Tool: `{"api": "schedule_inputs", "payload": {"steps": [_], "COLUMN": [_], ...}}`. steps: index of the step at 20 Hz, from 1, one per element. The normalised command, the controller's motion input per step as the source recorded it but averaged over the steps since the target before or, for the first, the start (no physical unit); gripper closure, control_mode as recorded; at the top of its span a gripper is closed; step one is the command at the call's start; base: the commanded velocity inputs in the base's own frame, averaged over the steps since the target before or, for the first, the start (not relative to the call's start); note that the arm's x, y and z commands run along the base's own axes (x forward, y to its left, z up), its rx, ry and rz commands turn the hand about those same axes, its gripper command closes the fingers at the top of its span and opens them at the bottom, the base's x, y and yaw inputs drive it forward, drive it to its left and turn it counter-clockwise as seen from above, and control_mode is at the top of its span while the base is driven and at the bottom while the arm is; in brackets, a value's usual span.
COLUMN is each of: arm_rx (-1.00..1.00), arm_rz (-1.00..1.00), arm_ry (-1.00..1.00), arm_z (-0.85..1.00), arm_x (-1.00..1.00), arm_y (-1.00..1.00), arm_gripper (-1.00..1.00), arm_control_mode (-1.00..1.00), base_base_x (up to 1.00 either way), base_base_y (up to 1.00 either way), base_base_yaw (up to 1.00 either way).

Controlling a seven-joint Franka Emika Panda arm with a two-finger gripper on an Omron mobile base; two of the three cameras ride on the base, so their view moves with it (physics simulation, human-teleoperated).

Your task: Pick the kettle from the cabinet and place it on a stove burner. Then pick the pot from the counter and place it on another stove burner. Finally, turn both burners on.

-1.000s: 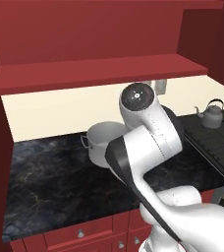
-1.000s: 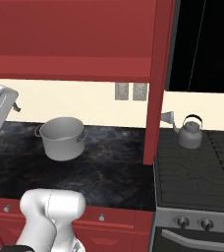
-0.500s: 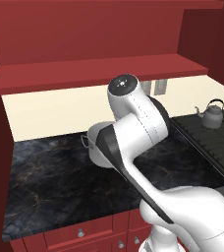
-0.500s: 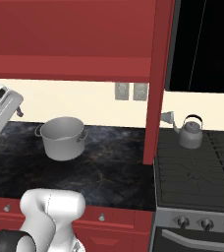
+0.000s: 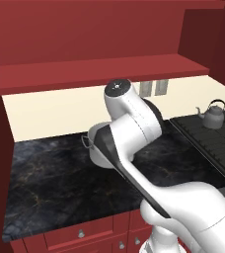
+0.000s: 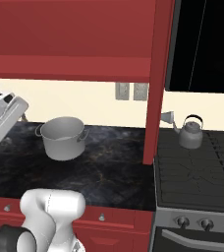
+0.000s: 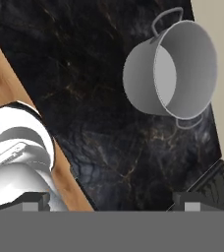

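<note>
Hovering: the gripper (image 7: 111, 201) hung above the counter (image 7: 99, 133) with its jaws spread wide and nothing between them.
Pot: the pot (image 7: 170, 69) stood upright on the counter, ahead of the gripper and well apart from it; its two loop handles stuck out to either side, along the counter.
Kettle: the kettle (image 6: 190, 132) sat on the stove (image 6: 197, 172), at the back burner nearest the counter, far off to the side of the gripper, past the pot.
Stage, as I judged it: the kettle step looked done; the pot was not yet picked, and neither burner looked lit.
Risk, grip: the pot was wide, so the jaws would likely have to pinch the rim or a handle; a shallow bite on the thin wall could slip and tip the pot.
Risk, approach: the gripper looked at the pot at a slant; coming down off-centre, a fingertip could hit the rim and shove the pot along the counter.
Risk, carry: the red panel hung over the way between counter and stove; a high swing could knock the pot against it.
Risk, placing: the kettle held one burner, so a careless set-down could bump it.
</note>
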Motion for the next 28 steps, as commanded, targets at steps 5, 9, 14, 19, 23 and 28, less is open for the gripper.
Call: {"api": "schedule_inputs", "payload": {"steps": [5, 9, 14, 19, 23, 28], "arm_rx": [0.00, 0.00, 0.00, 0.00, 0.01, 0.00], "arm_rz": [0.00, 0.00, 0.00, 0.00, 0.00, 0.00], "arm_ry": [0.06, 0.07, 0.07, 0.04, 0.00, 0.00], "arm_z": [-0.33, -0.34, -0.34, -0.29, -0.23, -0.24], "arm_x": [0.30, 0.34, 0.34, 0.34, 0.37, 0.37], "arm_y": [0.02, 0.01, 0.01, 0.01, 0.01, 0.03], "arm_gripper": [-1.00, -1.00, -1.00, -1.00, -1.00, -1.00], "arm_control_mode": [-1.00, -1.00, -1.00, -1.00, -1.00, -1.00], "base_base_x": [0.00, 0.00, 0.00, 0.00, 0.00, 0.00], "base_base_y": [0.00, 0.00, 0.00, 0.00, 0.00, 0.00], "base_base_yaw": [0.00, 0.00, 0.00, 0.00, 0.00, 0.00]}}
